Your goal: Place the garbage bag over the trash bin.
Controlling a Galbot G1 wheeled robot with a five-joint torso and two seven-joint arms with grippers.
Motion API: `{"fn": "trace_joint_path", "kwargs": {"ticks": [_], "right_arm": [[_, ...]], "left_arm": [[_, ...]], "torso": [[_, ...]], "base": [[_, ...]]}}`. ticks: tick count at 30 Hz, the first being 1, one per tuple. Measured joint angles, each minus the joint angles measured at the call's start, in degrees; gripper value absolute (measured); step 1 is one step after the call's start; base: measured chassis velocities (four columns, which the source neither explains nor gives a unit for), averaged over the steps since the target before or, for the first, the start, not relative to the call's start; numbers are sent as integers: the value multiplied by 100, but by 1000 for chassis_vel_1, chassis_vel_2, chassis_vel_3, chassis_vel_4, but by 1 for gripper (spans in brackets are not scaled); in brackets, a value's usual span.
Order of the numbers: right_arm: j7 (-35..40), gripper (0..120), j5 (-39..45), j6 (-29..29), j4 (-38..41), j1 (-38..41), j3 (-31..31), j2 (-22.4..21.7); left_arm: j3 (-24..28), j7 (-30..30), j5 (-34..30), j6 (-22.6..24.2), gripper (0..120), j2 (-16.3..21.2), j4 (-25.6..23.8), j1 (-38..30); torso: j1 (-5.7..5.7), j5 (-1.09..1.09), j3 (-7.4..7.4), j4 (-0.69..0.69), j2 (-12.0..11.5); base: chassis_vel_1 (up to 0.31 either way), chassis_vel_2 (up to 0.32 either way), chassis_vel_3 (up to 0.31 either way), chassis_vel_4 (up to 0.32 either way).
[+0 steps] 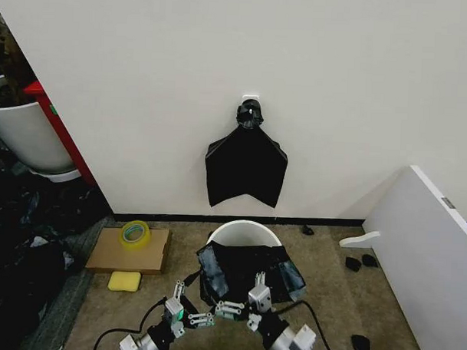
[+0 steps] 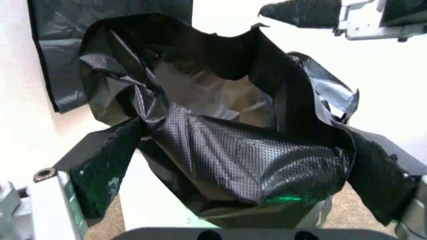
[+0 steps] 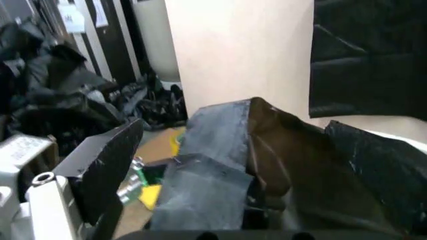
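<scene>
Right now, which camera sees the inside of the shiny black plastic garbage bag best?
The left wrist view: the crinkled, glossy black plastic garbage bag gapes open there, showing its inside. The head view shows it from above, draped over the round cream-white trash bin. The right wrist view catches its outside folds and one edge.

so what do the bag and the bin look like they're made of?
Garbage bag: thin plastic film, glossy black, going by its creases, sheen and a fine embossed grain in the left wrist view. Trash bin: looks like moulded plastic, smooth cream-white, with an even rounded rim; I can't be sure of the material.
</scene>
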Motion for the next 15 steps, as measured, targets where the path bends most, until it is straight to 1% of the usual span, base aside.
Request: {"fn": "trace_joint_path", "kwargs": {"ticks": [2,4,9,15], "right_arm": [[31,100,-99,-45,-58,61,-31,-10],[51,100,-390,-121,-232,256,-123,-2],[107,100,-398,-231,-301,439,-243,58],[320,100,-536,-389,-611,851,-327,219]], "left_arm": [[-4,-7,0,-1,100,3,0,-12],[-8,-41,-3,-1,100,9,0,-76],[2,-66,-16,4,100,24,-3,-131],[-11,-56,4,-30,100,119,-80,-58]], "torso": [[0,0,0,0,0],[0,1,0,-1,0],[0,1,0,-1,0],[0,1,0,0,0]], "base": [[0,0,0,0],[0,0,0,0],[0,0,0,0],[0,0,0,0]]}}
